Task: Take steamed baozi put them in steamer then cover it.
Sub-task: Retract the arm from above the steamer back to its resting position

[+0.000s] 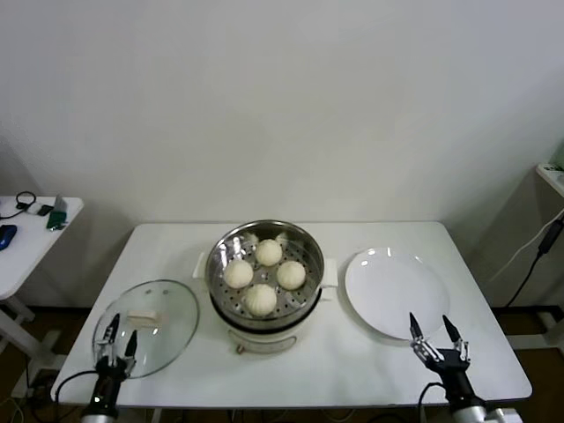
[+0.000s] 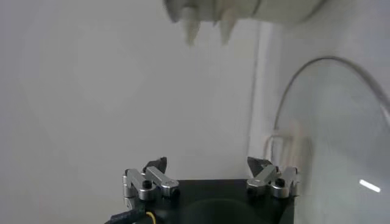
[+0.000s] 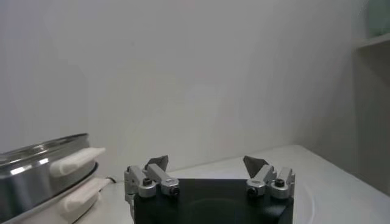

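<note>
Both grippers held open at the table's near edge, four baozi already seated in the steamer

The left gripper (image 1: 117, 339) is seen with jaws spread, empty, over the near rim of the cover (image 1: 146, 327), which lies flat just left of the steamer (image 1: 264, 276); the right gripper (image 1: 434, 335), equally spread and empty, is poised at the near edge of the white plate (image 1: 395, 292), just right of the steamer. Bare table (image 1: 352, 370) is left between both grippers, in front of the steamer, where the steamed baozi (image 1: 260, 299) are clustered
</note>
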Controlling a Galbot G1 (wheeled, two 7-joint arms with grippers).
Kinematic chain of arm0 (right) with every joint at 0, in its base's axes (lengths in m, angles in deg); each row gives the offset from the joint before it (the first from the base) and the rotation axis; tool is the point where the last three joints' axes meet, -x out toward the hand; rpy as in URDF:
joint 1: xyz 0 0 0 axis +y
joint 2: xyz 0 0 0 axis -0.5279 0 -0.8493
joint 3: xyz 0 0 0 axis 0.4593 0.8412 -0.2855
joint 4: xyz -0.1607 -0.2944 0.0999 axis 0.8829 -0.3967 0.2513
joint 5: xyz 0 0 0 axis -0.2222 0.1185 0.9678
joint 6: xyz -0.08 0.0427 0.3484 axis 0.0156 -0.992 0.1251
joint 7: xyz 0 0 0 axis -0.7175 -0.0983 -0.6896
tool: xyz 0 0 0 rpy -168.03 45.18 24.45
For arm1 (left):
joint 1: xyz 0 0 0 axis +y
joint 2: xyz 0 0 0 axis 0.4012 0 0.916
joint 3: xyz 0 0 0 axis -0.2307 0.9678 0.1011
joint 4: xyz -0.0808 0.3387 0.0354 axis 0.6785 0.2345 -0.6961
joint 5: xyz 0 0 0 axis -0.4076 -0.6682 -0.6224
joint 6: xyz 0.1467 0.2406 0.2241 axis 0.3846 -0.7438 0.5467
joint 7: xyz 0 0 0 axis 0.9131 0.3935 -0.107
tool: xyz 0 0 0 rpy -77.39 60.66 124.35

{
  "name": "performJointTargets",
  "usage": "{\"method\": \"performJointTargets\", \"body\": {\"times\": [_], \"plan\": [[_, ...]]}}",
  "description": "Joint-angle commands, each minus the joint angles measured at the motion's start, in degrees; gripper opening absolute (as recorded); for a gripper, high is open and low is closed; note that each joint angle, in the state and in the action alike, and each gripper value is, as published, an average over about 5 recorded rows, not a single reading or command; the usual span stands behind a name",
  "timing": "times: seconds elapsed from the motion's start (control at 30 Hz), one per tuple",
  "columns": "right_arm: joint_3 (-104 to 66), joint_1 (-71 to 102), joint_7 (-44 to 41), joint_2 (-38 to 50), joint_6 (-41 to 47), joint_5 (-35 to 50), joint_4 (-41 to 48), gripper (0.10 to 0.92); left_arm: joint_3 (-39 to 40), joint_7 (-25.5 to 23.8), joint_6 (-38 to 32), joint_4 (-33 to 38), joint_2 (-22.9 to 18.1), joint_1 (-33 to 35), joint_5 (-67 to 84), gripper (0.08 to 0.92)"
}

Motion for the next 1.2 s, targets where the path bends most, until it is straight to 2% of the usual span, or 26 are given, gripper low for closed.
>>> {"method": "performJointTargets", "body": {"times": [0.03, 0.2, 0.53, 1.1, 1.2], "plan": [[0.27, 3.36, -0.09, -2.94, -1.63, -1.24, -1.70, 0.823, 0.33, 0.73, -0.74, -8.59, 2.28, -5.36, -7.99, 0.823], [0.11, 4.12, -0.24, -3.21, -2.03, -1.35, -1.87, 0.823, 0.85, -0.87, -0.52, -9.72, 3.21, -7.86, -7.84, 0.823], [-0.20, 5.44, -0.54, -4.07, -3.17, -1.67, -1.63, 0.823, 2.22, -0.85, -0.52, -13.96, 4.81, -12.93, -8.01, 0.823], [-0.25, 6.73, -0.76, -4.91, -4.82, -2.58, -1.28, 0.823, 3.58, -1.66, -1.07, -17.55, 5.83, -16.15, -8.09, 0.822], [-0.22, 6.86, -0.83, -4.99, -5.04, -2.61, -1.22, 0.823, 3.62, -1.90, -1.44, -17.82, 5.82, -16.08, -8.45, 0.790]]}}
